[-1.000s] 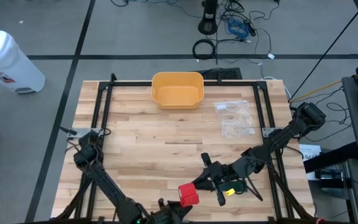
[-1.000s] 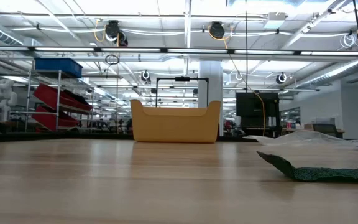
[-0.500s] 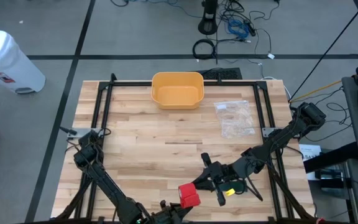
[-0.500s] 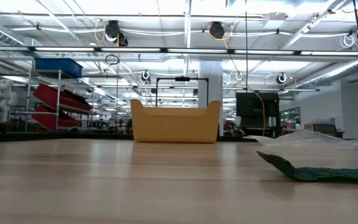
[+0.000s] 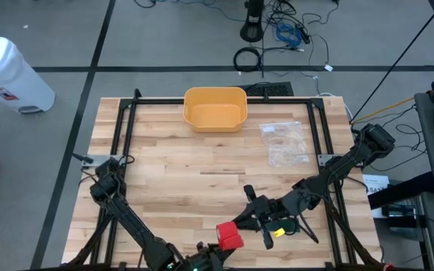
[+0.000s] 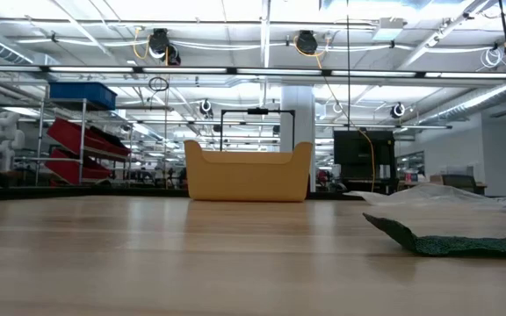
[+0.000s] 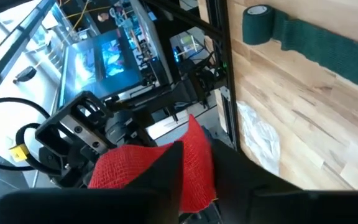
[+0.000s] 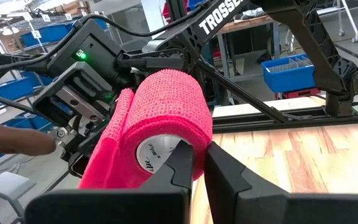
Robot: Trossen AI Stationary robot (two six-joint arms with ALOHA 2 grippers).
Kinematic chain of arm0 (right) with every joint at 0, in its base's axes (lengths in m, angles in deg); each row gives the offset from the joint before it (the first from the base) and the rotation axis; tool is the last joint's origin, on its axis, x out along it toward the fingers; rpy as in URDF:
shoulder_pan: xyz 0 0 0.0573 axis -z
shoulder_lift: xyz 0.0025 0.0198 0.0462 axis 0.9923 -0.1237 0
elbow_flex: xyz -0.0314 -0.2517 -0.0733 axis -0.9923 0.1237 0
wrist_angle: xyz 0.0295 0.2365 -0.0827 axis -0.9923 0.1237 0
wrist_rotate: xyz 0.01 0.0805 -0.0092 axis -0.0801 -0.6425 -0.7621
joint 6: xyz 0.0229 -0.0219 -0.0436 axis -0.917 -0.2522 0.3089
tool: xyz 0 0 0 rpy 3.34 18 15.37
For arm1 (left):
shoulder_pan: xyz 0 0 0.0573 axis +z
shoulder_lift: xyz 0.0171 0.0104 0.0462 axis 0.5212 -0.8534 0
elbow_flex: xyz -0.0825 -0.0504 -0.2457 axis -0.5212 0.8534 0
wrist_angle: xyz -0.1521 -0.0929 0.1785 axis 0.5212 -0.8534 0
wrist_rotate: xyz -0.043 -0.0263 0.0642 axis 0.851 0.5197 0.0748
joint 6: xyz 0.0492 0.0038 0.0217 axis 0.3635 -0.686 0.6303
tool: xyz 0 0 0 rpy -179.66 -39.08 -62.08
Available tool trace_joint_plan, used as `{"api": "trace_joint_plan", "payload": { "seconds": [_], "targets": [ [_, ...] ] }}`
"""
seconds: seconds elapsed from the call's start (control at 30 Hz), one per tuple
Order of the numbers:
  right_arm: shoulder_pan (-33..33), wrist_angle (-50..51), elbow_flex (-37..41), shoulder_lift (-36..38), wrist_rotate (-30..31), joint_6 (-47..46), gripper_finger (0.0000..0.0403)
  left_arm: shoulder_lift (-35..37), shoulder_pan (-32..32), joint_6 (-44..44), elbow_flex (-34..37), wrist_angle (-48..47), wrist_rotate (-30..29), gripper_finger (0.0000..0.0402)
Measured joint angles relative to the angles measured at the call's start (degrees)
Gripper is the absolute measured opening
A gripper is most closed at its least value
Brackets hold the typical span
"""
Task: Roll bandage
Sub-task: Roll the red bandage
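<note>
Little has moved since the earlier frames: the left pincer has turned a little and is closing, while the right arm stays in the same place.

From above, the roll is at the near edge of the tabletop (image 5: 172,181), between the two arms. The right pincer (image 5: 241,224) touches it from the right side, and the left pincer (image 5: 213,256) is just below it, at the picture's bottom edge. A yellow bin (image 5: 215,108) stands at the far edge and a clear plastic bag (image 5: 285,143) lies to its right.

The low view shows the bin (image 6: 248,172) far away and a dark green bandage strip (image 6: 451,241) lying flat on the wood at the right. No pincer shows in it.

In the left wrist view, the left pincer (image 7: 194,165) is closing on the loose red bandage tail (image 7: 151,165). Beyond it a green bandage roll (image 7: 257,25) lies on the tabletop with its strip unrolled beside it.

In the right wrist view, the right pincer (image 8: 197,163) is shut on the roll (image 8: 166,127) at its lower rim. The roll's axis points toward the camera, so its white core faces us, with small print there that I cannot read. Its loose tail hangs toward the other arm, which carries the white word "TROSSEN".
</note>
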Motion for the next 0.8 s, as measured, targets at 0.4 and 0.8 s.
{"api": "trace_joint_plan", "payload": {
  "seconds": [0.4,0.8],
  "targets": [
    [0.00,0.01,0.00,0.00,0.01,0.04,0.0018,0.00,-0.71,4.41,0.00,8.35,0.58,0.0005],
    [0.00,0.42,0.00,0.00,0.02,0.88,0.0018,0.37,-2.95,16.02,0.00,43.11,5.87,0.0004]
  ]
}}
